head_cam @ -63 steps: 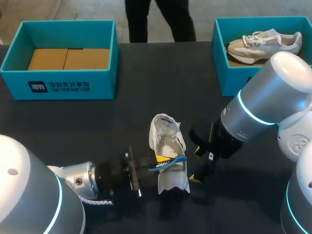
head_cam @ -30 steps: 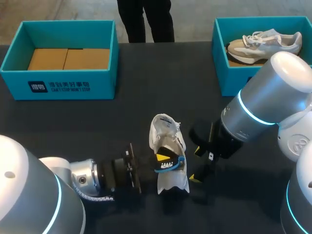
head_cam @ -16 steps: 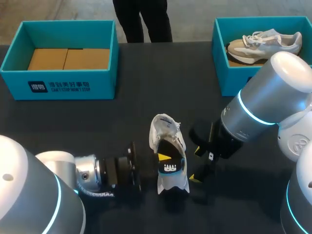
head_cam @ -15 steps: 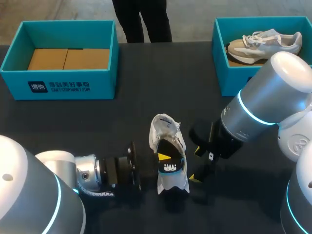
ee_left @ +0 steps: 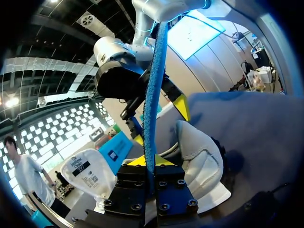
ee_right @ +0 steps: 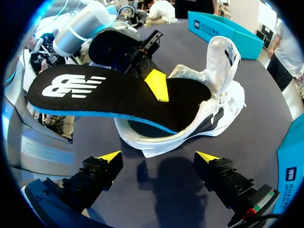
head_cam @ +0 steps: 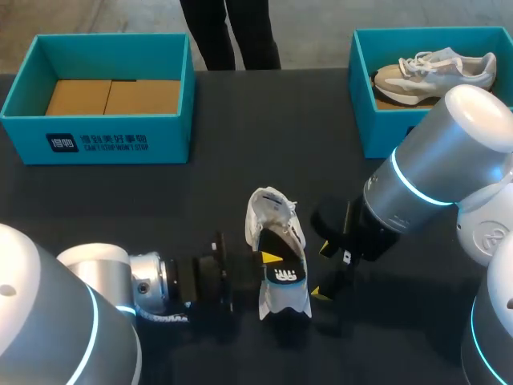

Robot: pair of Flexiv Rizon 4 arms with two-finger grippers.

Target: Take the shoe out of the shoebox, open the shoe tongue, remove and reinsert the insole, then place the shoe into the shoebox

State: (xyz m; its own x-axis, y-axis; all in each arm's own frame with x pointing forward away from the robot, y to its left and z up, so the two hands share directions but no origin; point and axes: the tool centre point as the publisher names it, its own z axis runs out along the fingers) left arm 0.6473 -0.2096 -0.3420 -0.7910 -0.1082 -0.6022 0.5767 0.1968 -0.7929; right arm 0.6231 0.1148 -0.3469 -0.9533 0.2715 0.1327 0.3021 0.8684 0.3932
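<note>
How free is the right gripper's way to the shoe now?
Probably yes. The right gripper is open beside the shoe, with bare table between them. The insole, held by the left gripper, rises over the shoe, not across that gap.

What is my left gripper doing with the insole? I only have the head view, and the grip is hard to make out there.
Observer: The left wrist view shows the left gripper shut on the insole, clamped edge-on.
Operator: Is the insole inside the shoe?
Observer: Partly. In the right wrist view its front end sits in the opening of the shoe, and the logo end sticks out past the heel.
Operator: And the right gripper?
Observer: The right gripper is open, short of the shoe and not touching it.
</note>
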